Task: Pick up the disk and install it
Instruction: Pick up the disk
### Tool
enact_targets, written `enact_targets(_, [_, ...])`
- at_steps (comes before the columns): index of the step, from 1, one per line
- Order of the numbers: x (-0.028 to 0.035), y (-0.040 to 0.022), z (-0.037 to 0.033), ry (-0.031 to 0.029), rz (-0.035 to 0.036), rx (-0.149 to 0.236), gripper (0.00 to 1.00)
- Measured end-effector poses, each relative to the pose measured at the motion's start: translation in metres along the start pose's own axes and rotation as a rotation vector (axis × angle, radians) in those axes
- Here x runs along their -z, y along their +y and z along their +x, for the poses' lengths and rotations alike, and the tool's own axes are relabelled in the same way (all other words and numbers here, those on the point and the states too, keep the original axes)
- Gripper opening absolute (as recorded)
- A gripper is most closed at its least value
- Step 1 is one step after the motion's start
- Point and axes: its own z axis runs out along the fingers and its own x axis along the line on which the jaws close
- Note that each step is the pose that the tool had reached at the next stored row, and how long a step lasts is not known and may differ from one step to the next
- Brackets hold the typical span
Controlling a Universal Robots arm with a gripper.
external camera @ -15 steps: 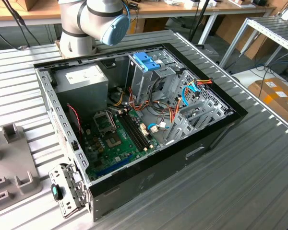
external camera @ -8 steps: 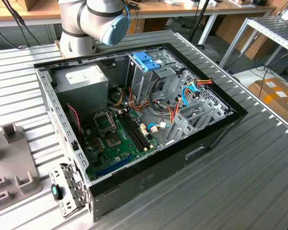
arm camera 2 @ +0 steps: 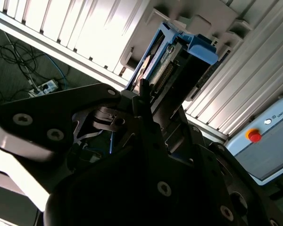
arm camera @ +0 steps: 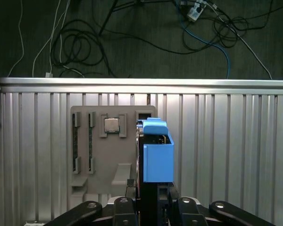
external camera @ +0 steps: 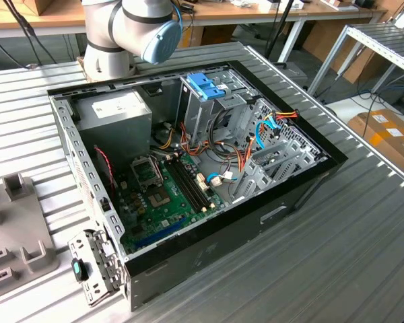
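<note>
In the first wrist view, find the disk (arm camera: pixel 155 155) dead ahead of the gripper (arm camera: pixel 153 205), at the gripper's 12 o'clock. Up on its thin edge, long side running straight away from the gripper, near end reaching right to it. The gripper is squeezing the disk. Over one side of the grey holder (arm camera: pixel 92 155) on the ribbed desk (arm camera: pixel 226 141); lifted off the holder.

In the exterior view, look for the open computer case (external camera: pixel 209 259) in the middle, with the holder at 8 o'clock from it. Near the case's 12 o'clock, a tall metal cage (external camera: pixel 195 118) with a blue bracket (external camera: pixel 205 85) on top. Disk not in the case yet, so not put in, by the look of it.
</note>
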Motion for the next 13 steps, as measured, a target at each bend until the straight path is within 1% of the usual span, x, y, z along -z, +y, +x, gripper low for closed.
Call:
enact_targets(9, [-0.0002,-0.0145,-0.0005,0.0000,0.0000,0.000,0.35])
enact_targets(13, [-0.0001,-0.0155,-0.0006,0.0000,0.0000,0.000,0.35])
